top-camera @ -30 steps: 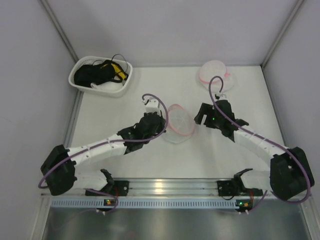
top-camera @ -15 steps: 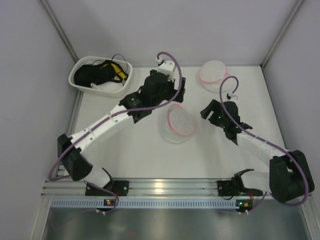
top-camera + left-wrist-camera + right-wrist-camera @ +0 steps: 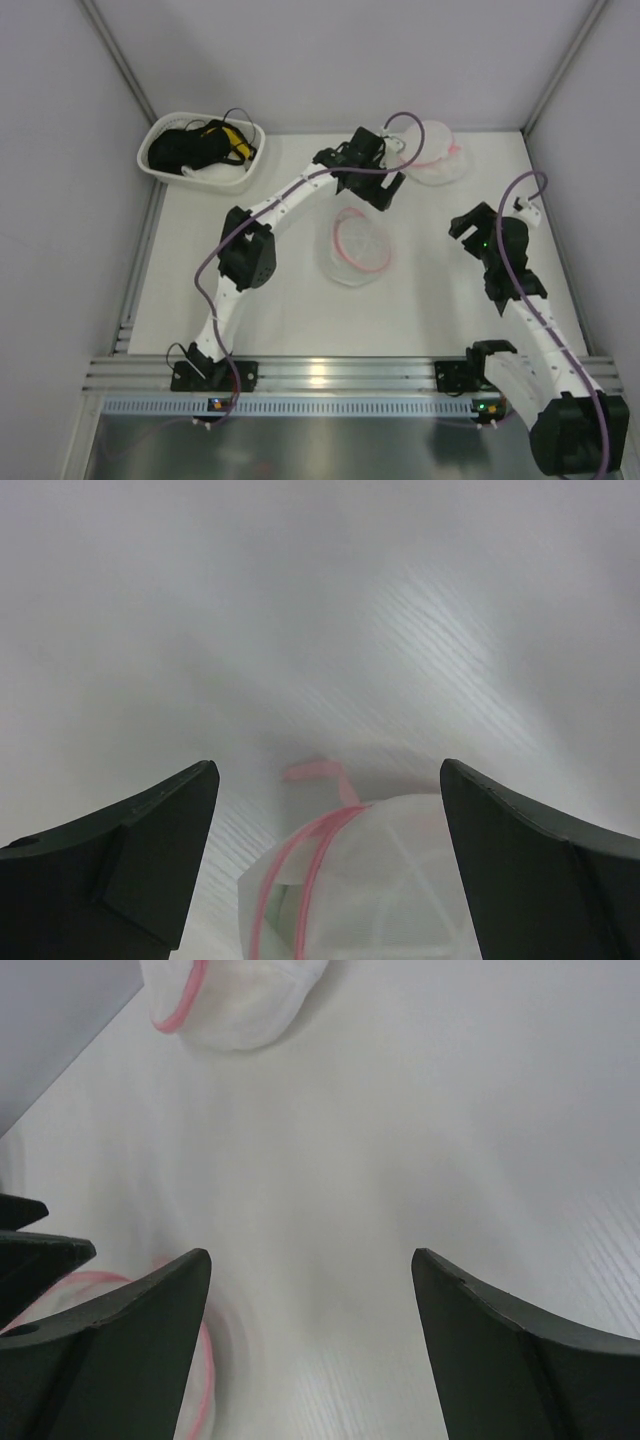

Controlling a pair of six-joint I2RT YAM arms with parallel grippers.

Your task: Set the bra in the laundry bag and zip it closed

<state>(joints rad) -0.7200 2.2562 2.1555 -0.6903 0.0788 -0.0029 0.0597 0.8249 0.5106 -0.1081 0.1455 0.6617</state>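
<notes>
Two round mesh pouches with pink zipper rings lie on the table. One laundry bag (image 3: pixel 356 246) is at the centre, with no gripper touching it. A second, whiter one (image 3: pixel 434 160) is at the back right. My left gripper (image 3: pixel 393 187) is open just behind the centre bag. In the left wrist view the bag (image 3: pixel 385 880) sits low between the open fingers (image 3: pixel 328 770), its pink tab (image 3: pixel 318 772) beyond. My right gripper (image 3: pixel 470 224) is open and empty (image 3: pixel 310 1255), right of the centre bag (image 3: pixel 205 1385). The bra is hidden; I cannot make it out.
A white oval basket (image 3: pixel 160 166) holding a black tangle with yellow bits stands at the back left. Grey walls close the table at the back and both sides. The left arm's elbow (image 3: pixel 246 256) hangs left of the centre bag.
My left gripper let go at the centre bag, opened wide and swung to just behind that bag. The right arm drew back to the right.
</notes>
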